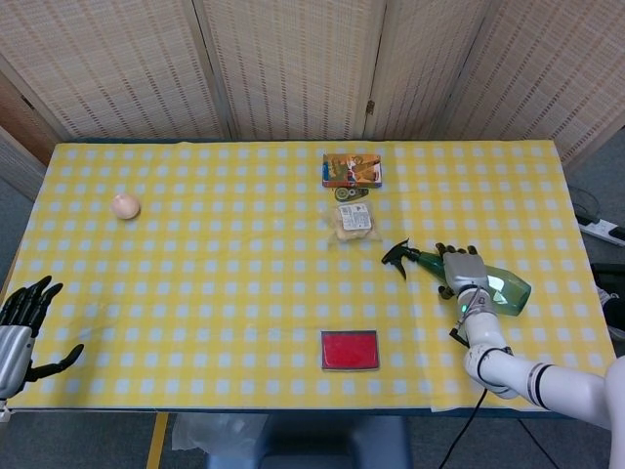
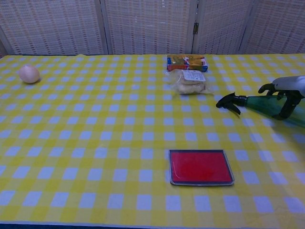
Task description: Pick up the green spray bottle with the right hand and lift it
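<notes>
Green plastic is what your right hand point(image 1: 465, 271) is now spread over: the green spray bottle point(image 1: 467, 275) lies on its side on the tabletop point(image 1: 234, 283), toward the right edge and right of the red tray point(image 1: 350, 350). Your fingers point(image 2: 269, 88) arch over the bottle's narrowing upper body and a dark finger hangs down its near side, but I cannot tell whether they are pressing on it or only caging it. Judge the reach as done and the grasp as unconfirmed; closing firmly and lifting are both left, since the bottle rests flat on the cloth. Its long axis runs roughly left to right across the tabletop, black trigger head point(image 1: 397, 256) pointing left toward the middle, fat base to the right. Your left hand point(image 1: 21, 327) hangs empty with fingers apart at the near left corner.
</notes>
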